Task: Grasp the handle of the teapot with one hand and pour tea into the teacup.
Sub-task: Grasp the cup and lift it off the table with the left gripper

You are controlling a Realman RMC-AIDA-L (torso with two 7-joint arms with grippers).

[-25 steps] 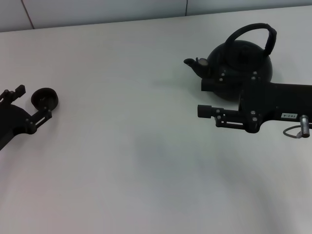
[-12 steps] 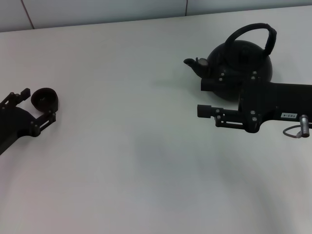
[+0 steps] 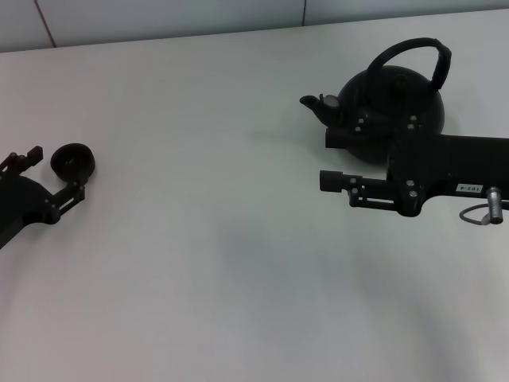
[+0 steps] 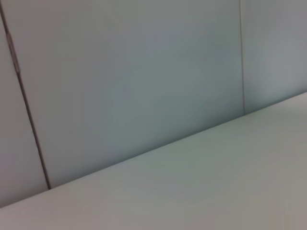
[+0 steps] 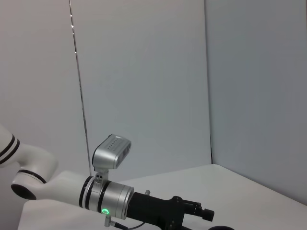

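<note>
The matte-black teapot [image 3: 395,97] stands at the far right of the table, spout pointing left. Its arched handle [image 3: 415,49] rises free above it. My right gripper [image 3: 328,160] is open and empty, high on the near side of the teapot, with its far finger overlapping the pot's body below the spout in the head view. The small black teacup [image 3: 73,161] stands at the far left. My left gripper [image 3: 56,170] is open, its fingertips either side of the cup's near-left edge. I cannot tell if they touch it. The left wrist view shows only wall and table.
The white table [image 3: 223,239] runs to a grey panelled wall [image 3: 159,16] at the back. The right wrist view shows my left arm's silver wrist [image 5: 108,199] in front of the wall panels.
My left gripper has come down slightly beside the teacup. My right gripper has barely moved. The teapot and the teacup have not moved.
</note>
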